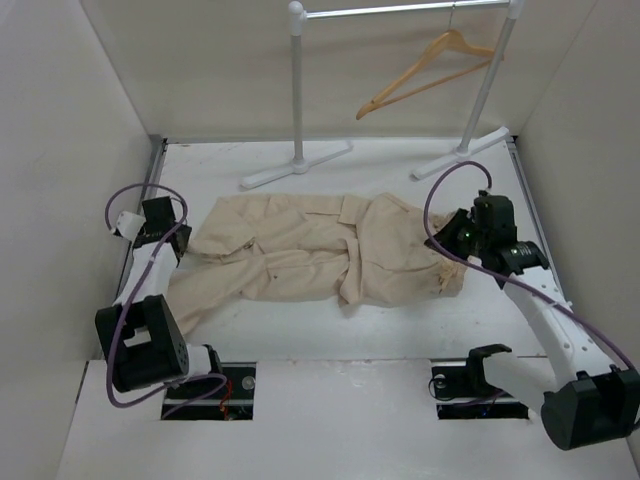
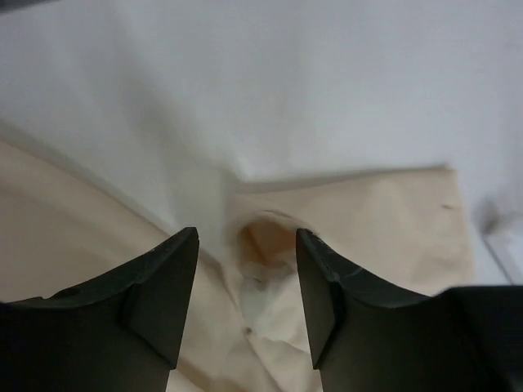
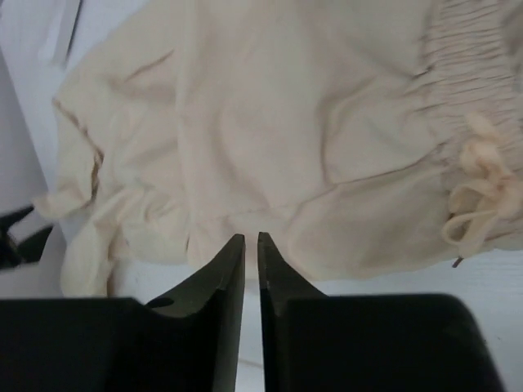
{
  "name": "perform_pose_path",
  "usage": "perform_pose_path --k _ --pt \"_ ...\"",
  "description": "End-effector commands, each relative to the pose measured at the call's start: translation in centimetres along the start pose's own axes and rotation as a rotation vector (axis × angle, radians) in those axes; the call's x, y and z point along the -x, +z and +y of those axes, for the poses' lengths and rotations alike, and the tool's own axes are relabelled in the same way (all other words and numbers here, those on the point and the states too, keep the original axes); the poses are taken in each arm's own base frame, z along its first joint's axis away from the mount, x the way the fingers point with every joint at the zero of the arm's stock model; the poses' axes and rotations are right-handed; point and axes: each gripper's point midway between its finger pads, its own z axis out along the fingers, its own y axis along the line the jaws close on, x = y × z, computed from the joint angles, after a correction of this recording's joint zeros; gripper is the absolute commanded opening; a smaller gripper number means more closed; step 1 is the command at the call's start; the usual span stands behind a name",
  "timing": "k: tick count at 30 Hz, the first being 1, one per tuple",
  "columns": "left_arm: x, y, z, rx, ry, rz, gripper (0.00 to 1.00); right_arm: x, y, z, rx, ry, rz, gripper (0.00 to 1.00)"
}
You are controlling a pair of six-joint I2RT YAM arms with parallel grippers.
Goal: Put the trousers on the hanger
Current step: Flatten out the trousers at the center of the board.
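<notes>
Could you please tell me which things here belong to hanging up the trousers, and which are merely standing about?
Belong to the job:
- trousers, lying spread on the table
- wooden hanger, hooked on the rack's rail
- left gripper, open over the leg ends
- right gripper, shut at the waistband end

Just standing about:
- white garment rack
- table

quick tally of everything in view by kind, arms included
trousers: 1
hanger: 1
garment rack: 1
robot arms: 2
total: 5
</notes>
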Motion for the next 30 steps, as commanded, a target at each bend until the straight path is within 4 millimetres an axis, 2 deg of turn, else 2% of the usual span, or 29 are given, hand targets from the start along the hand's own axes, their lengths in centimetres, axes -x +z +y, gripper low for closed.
perform_pose_path --k 1,3,4,7,10,12,14,20,27,30 --pt "4.3 -5.2 -5.9 -0.203 0.017 -0.122 0.48 3.9 0.6 -1.1 -0.083 0.024 -0.125 0.12" --pt "3.0 -6.8 -7.2 -0.234 0.136 -0.129 0.44 4.6 1.2 -1.7 -0.115 0.033 -0.135 0.13" --pt "1.2 -7.2 -8.0 -0.254 0.228 -0.104 0.42 4.8 1.4 -1.8 -0.117 0.033 -0.141 0.16" --pt "-4.0 -7.7 -8.4 -0.239 0.451 -0.025 0.39 4.7 1.6 -1.8 -0.111 0.039 -0.147 0.38" --pt "-6.7 -7.4 -8.0 -0.214 0.555 -0.029 0.46 4.4 1.9 -2.9 -0.129 0.051 -0.151 0.57" --pt "-8.8 -6.4 -8.2 -0.216 0.65 0.012 0.51 4.8 2.3 -3.9 -0.149 0.075 -0.162 0.63" --pt "-10.9 -5.4 -8.7 -0.209 0.745 0.065 0.52 5.4 2.9 -4.8 -0.172 0.095 -0.168 0.65" --pt "-12.3 -3.8 -10.3 -0.183 0.875 0.015 0.56 7.3 3.8 -6.6 -0.226 0.132 -0.2 0.68" --pt "-14.3 -3.1 -11.6 -0.195 0.941 0.032 0.55 6.7 4.5 -7.2 -0.228 0.135 -0.196 0.69" --pt "-14.9 -2.5 -11.2 -0.18 0.96 0.045 0.5 7.1 4.5 -8.5 -0.254 0.155 -0.212 0.7"
